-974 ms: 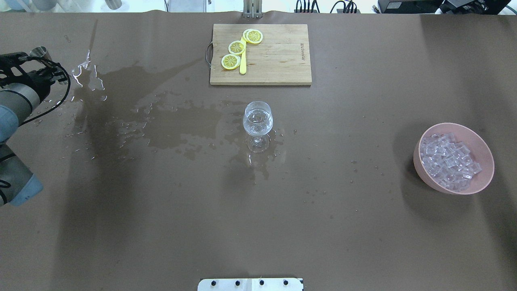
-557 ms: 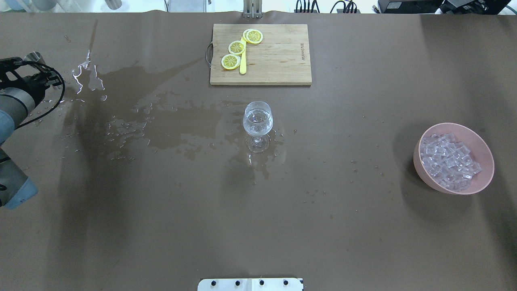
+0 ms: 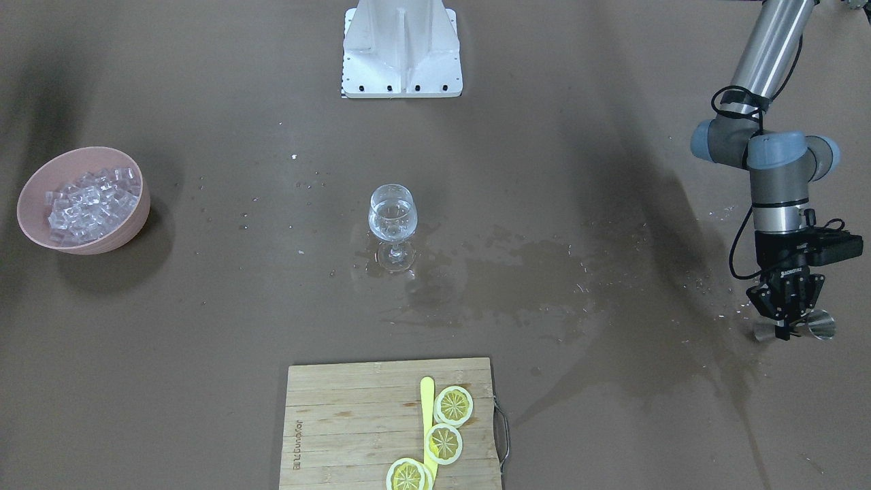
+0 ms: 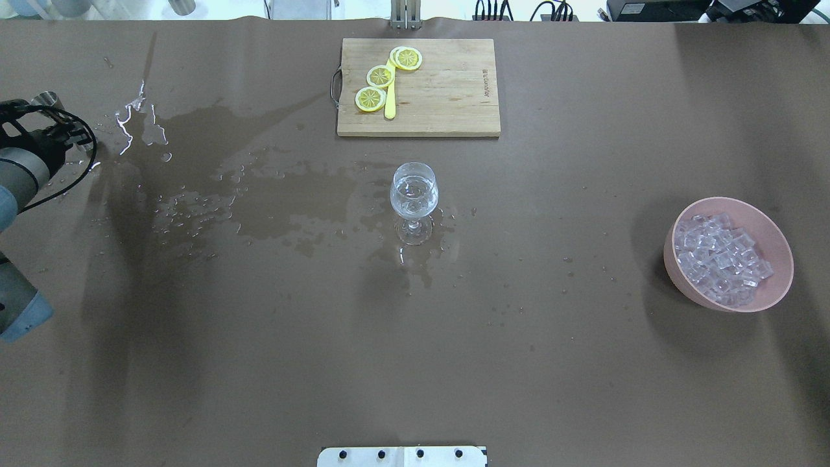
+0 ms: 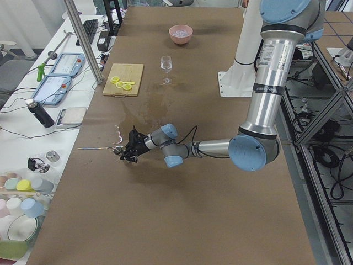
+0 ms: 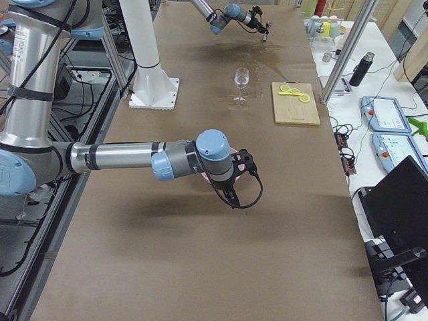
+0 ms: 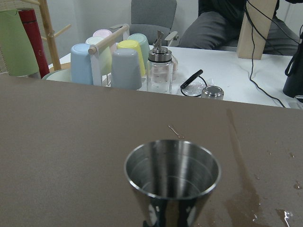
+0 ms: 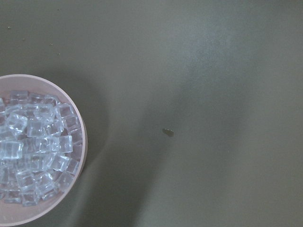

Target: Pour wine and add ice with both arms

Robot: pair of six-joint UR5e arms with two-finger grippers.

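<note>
The left hand (image 3: pixel 788 328) is clamped on a steel jigger (image 7: pixel 173 170) (the right hand is open and empty).

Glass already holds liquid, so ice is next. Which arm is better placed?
Right. The right arm hangs beside the pink bowl of ice; the left gripper holds a metal jigger far off.

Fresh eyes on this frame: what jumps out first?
The wet spill darkens the brown table from the wine glass at centre toward the robot's left. At that end the left gripper holds a metal jigger. At the opposite end sits a pink bowl heaped with ice.
</note>
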